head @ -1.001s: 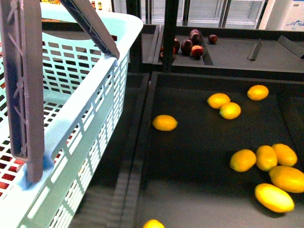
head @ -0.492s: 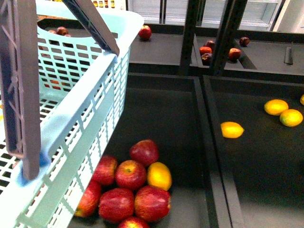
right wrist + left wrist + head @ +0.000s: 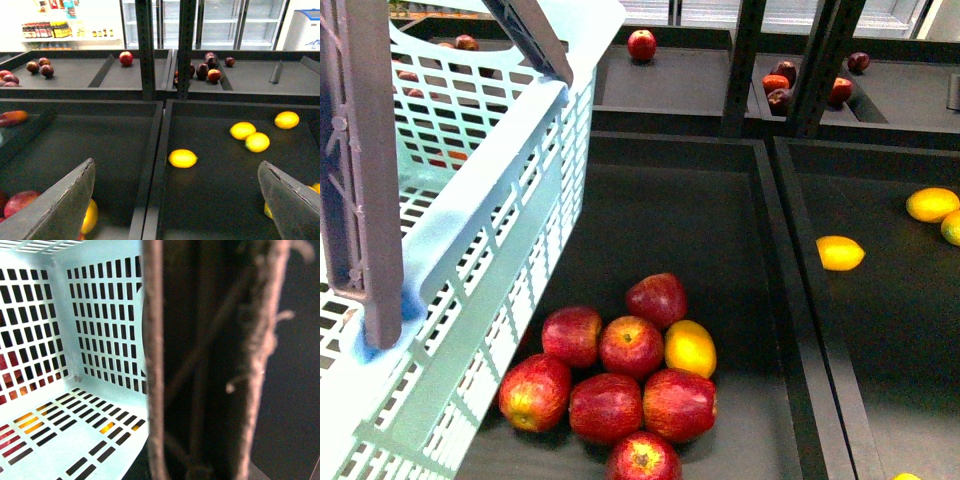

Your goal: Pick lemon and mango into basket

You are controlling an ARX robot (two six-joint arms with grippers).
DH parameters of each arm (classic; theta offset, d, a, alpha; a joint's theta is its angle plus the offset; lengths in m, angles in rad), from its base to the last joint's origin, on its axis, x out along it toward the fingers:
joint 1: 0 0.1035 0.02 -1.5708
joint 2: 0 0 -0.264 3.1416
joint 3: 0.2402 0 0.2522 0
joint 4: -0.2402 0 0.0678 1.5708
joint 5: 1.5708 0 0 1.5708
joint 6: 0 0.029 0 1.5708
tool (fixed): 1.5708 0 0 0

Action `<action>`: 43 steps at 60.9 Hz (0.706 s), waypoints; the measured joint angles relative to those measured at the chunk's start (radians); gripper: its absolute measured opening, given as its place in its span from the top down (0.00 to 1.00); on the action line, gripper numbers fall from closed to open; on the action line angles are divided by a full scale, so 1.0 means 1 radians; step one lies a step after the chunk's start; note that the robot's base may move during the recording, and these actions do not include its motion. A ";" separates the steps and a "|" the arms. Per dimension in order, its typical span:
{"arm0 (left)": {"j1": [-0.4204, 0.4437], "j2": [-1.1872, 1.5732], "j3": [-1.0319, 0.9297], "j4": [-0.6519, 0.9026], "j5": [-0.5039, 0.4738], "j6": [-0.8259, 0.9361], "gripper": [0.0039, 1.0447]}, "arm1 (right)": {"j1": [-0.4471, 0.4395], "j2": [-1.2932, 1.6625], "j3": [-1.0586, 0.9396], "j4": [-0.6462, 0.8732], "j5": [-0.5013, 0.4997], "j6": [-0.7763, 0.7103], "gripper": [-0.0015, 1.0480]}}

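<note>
Basket (image 3: 510, 200) fills the left of the front view, raised and tilted, grey handle (image 3: 370, 170) upright. The left wrist view looks into it: slotted walls and floor, red and orange showing through the floor slots. A dark blurred bar covers the rest, so it cannot be told whether the left claw is open or closed.

The right claw (image 3: 176, 170) is spread wide with nothing between its fingers (image 3: 65, 200), hanging above the dark bins.

Lemon (image 3: 840, 252) lies alone in the right-hand bin, just past the divider and well apart from the basket. More lemons (image 3: 243, 130) sit farther back.

A pile of red apples (image 3: 632, 345) sits in the middle bin beside the basket wall. A yellow fruit (image 3: 690, 348) touches them; whether it is the mango or a lemon cannot be told.

Bottles (image 3: 42, 30) on a far shelf have labels too small to read.
</note>
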State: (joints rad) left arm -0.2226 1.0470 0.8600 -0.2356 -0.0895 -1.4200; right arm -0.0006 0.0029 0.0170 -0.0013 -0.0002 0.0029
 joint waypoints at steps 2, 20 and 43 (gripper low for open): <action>-0.011 0.049 0.069 -0.113 0.006 0.098 0.95 | 0.000 0.000 0.000 0.000 0.000 0.000 0.08; -0.137 0.490 0.439 -0.136 0.011 0.506 0.96 | 0.000 0.000 0.000 0.000 0.000 0.000 0.08; -0.346 0.793 0.827 -0.150 0.103 0.483 0.96 | 0.000 0.000 0.000 0.000 0.000 0.000 0.08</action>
State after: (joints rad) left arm -0.5690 1.8404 1.6871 -0.3855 0.0139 -0.9367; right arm -0.0006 0.0029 0.0170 -0.0013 -0.0006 0.0029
